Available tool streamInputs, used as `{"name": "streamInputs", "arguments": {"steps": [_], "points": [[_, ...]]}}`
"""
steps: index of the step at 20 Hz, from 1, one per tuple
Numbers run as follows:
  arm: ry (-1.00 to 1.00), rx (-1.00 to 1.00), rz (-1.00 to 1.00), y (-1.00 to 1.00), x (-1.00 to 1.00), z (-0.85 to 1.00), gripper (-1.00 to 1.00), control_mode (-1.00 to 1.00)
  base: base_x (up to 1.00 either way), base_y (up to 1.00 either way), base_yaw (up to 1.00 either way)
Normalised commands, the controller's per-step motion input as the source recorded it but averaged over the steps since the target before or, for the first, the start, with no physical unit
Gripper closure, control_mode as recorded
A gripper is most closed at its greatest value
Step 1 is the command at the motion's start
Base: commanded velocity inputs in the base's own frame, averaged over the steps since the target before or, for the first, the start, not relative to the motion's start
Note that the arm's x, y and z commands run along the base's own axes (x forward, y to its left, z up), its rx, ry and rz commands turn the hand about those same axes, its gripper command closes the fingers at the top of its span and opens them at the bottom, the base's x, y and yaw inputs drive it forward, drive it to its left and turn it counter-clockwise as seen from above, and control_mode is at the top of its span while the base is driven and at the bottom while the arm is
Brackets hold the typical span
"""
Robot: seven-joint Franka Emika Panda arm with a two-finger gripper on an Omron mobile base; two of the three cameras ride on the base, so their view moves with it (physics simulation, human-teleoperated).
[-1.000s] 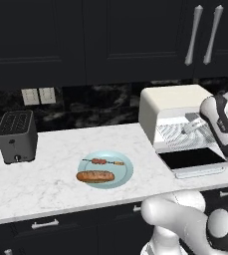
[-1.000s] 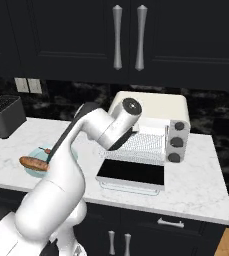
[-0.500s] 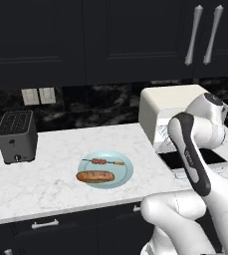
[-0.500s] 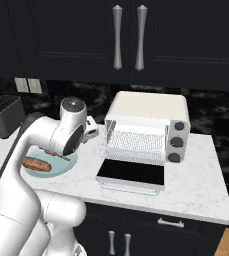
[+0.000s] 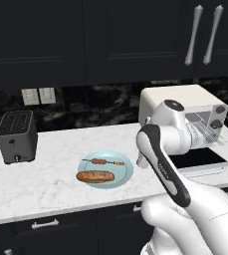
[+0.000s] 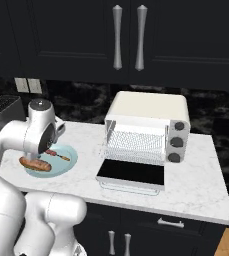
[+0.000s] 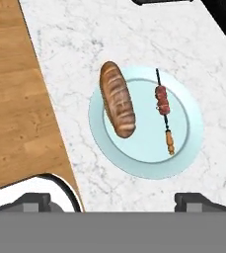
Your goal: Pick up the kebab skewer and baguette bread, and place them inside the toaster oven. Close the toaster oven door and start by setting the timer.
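Gripper (image 7: 112, 200) open above the pale blue plate (image 7: 183, 153) near the counter's (image 7: 75, 39) front edge; baguette bread (image 7: 117, 99) and kebab skewer (image 7: 163, 109) lie side by side on it, apart

On the desk (image 5: 51, 184) a plate (image 5: 125, 164) carries the baguette bread (image 5: 94, 176) at its front and the kebab skewer (image 5: 103, 161) just behind it, the two lying side by side and apart. A slot toaster (image 5: 17, 136) stands well to the left of the plate near the back wall, and the toaster oven (image 6: 148, 125) stands to the plate's right, its toaster oven door (image 6: 131, 173) folded down flat onto the desk in front of it with the wire rack (image 6: 136, 142) inside the cavity. The end effector (image 7: 112, 200) hangs above the plate with its fingers spread wide, and wall cabinets (image 6: 128, 37) hang over the oven.
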Motion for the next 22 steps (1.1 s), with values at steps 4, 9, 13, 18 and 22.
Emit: {"name": "streamInputs", "arguments": {"steps": [4,9,13,18,22], "points": [[0.09,-0.05,0.25,0.64,0.01,-0.37,-1.00,-1.00,0.00,0.00,0.00],[0.14,-0.06,0.12,0.44,0.03,-0.37,-1.00,-1.00,0.00,0.00,0.00],[0.15,-0.15,0.00,0.44,0.14,-0.34,-1.00,-1.00,0.00,0.00,0.00],[0.12,-0.15,0.00,0.00,0.33,-0.24,-1.00,-1.00,0.00,0.00,0.00],[0.00,-0.08,0.00,0.00,0.29,-0.18,-1.00,-1.00,0.00,0.00,0.00]]}}
